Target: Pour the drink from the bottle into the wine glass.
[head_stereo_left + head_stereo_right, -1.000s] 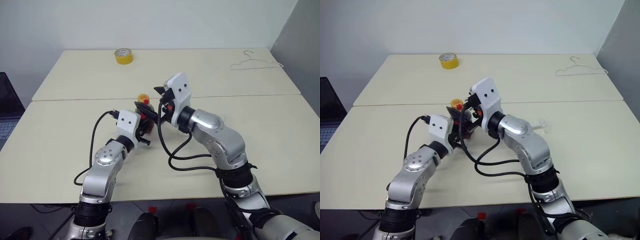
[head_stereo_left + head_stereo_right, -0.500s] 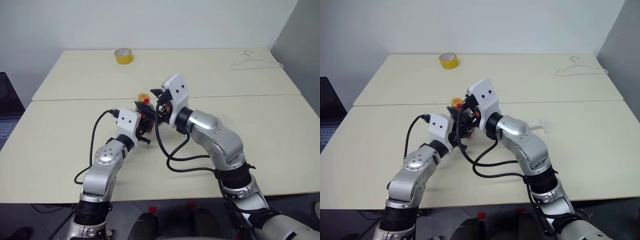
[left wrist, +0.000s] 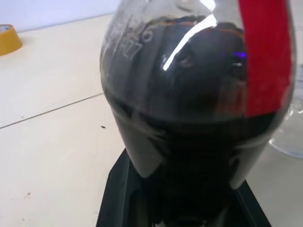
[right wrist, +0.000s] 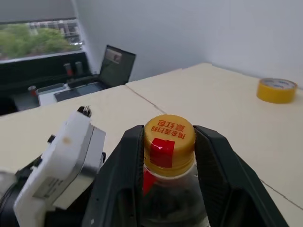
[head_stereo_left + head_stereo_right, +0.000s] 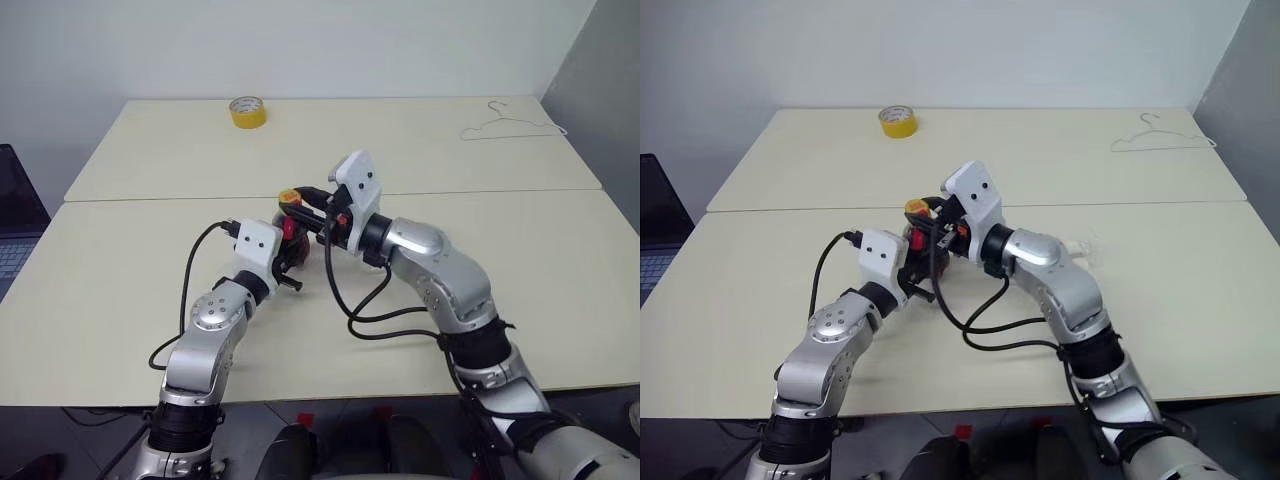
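Observation:
The bottle (image 5: pixel 291 232) stands upright on the table, clear plastic with a red label, dark brown drink (image 3: pixel 189 109) filling its rounded body. My left gripper (image 5: pixel 290 262) is shut on that body from the near side. My right gripper (image 5: pixel 300 199) reaches in level from the right, and its black fingers (image 4: pixel 128 161) press on either side of the yellow cap (image 4: pixel 169 132). The wine glass (image 5: pixel 1087 250) is a faint clear shape on the table beyond my right forearm, mostly hidden by it; its clear base (image 3: pixel 289 142) stands close beside the bottle.
A yellow tape roll (image 5: pixel 247 112) lies at the far left of the back table and a wire hanger (image 5: pixel 510 122) at the far right. A seam (image 5: pixel 150 199) runs between the two tables. A laptop (image 4: pixel 116 64) sits off the table's left side.
My right gripper's fingers have closed in from wide open onto the bottle's cap, and its wrist has turned. The left gripper and the bottle have stayed put.

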Robot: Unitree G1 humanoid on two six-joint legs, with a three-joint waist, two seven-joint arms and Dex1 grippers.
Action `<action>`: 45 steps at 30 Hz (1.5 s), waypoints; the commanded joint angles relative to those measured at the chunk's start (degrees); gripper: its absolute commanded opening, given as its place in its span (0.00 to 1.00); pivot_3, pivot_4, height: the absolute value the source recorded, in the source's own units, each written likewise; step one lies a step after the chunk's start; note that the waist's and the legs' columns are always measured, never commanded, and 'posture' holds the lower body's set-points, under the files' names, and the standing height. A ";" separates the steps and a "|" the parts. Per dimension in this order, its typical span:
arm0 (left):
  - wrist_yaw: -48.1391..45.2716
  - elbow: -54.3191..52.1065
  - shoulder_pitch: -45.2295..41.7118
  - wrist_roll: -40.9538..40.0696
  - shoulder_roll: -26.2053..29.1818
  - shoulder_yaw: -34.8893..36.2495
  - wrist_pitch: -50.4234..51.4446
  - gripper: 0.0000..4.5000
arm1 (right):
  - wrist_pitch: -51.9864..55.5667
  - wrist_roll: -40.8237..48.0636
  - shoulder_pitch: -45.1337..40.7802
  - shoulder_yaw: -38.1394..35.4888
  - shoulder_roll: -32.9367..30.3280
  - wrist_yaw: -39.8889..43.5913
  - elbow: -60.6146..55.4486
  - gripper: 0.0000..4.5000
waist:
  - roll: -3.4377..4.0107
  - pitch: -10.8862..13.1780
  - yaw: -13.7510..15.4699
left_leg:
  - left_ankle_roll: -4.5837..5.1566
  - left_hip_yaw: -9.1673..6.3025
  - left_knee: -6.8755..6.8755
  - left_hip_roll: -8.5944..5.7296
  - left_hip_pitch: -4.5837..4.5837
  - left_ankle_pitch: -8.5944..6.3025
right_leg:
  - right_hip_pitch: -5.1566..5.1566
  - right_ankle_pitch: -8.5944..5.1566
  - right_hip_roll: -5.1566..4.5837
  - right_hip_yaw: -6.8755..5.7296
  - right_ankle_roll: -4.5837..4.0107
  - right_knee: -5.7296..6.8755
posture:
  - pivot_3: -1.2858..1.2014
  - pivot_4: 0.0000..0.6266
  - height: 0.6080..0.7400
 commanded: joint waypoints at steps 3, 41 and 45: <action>-0.62 -4.33 0.39 -0.82 0.75 1.76 -0.59 0.14 | -14.07 -1.67 -8.14 -0.69 -4.53 14.74 15.85 0.27 | 0.00 0.00 -0.03 | 0.00 0.02 -0.01 0.01 0.01 0.00 | 0.01 0.00 0.01 0.00 0.00 -0.01 | 0.52 0.24 1.00; 2.98 -4.54 0.89 1.02 -1.06 2.49 -1.39 0.14 | 2.79 -0.33 8.96 -6.40 0.57 -5.77 -16.03 1.00 | 0.01 0.00 0.37 | -0.02 -0.03 0.02 0.00 -0.10 0.01 | -0.07 0.00 -0.06 0.02 0.00 0.02 | 0.52 0.24 1.00; 4.42 -3.12 -0.19 1.80 -1.85 2.32 -2.10 0.14 | 7.87 -2.16 10.64 -4.07 2.95 -12.32 -21.38 1.00 | 0.00 0.00 0.40 | -0.02 -0.03 0.03 -0.01 -0.10 0.01 | -0.07 0.00 -0.05 0.00 0.00 0.03 | 0.52 0.24 1.00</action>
